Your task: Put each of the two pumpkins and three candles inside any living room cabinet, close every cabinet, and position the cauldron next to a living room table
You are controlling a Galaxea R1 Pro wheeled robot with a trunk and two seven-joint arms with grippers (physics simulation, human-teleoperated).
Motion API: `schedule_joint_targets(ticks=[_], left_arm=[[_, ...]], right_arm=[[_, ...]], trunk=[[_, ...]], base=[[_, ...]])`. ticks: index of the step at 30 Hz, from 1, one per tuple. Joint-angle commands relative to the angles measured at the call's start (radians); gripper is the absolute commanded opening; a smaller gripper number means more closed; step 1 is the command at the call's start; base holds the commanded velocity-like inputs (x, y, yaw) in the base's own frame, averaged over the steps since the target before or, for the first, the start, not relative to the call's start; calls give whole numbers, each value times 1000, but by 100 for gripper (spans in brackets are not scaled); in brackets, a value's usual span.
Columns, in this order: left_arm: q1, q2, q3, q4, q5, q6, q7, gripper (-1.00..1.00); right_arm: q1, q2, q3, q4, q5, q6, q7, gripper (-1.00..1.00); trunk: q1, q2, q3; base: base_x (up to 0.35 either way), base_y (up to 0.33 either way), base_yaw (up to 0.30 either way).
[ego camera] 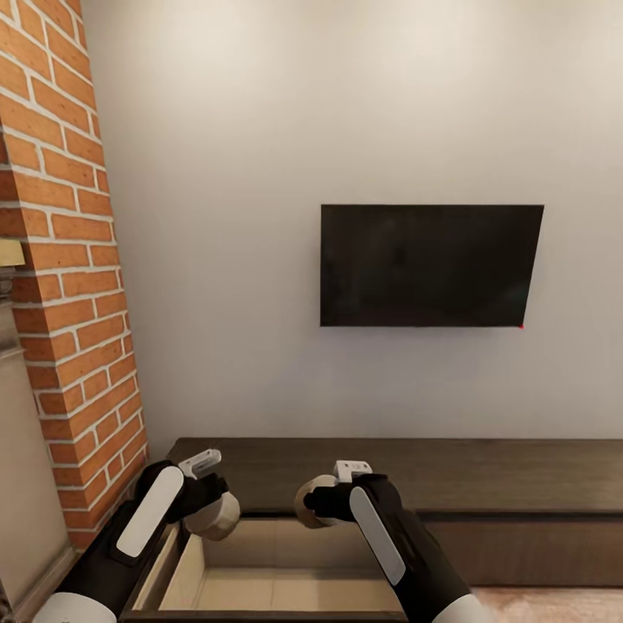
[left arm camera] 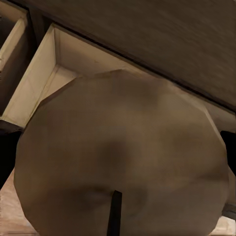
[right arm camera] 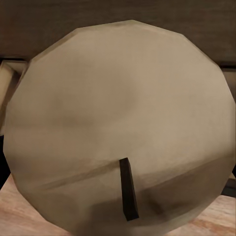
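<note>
A pale round candle (ego camera: 214, 517) is held in the left gripper (ego camera: 208, 506), and another candle (ego camera: 310, 502) is held in the right gripper (ego camera: 322, 500). Both are kept above an open drawer (ego camera: 285, 580) of the dark cabinet (ego camera: 484, 484). A black TV (ego camera: 428, 265) is hung on the wall (ego camera: 260, 173) above.

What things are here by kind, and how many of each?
Candles: 2, one in the left pincer, one in the right pincer
Cabinet: 1
Open drawers: 2
TV: 1
Total: 6
</note>
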Motion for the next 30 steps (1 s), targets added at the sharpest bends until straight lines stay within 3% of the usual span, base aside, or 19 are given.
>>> schedule_joint_targets(ticks=[1, 4, 30], left_arm=[[-2, 0, -3, 9, 11, -2, 10, -100], [-6, -5, -3, 41, 11, -4, 9, -100], [-6, -11, -4, 44, 9, -4, 8, -100]], right_arm=[[-1, 0, 1, -1, -10, 2, -11, -100], [-1, 0, 2, 2, -10, 3, -12, -100], [-1, -2, 2, -1, -14, 5, -7, -100]], trunk=[[4, -8, -4], [15, -29, -14], [115, -211, -104]], base=[[0, 0, 0], [0, 0, 0], [0, 0, 0]])
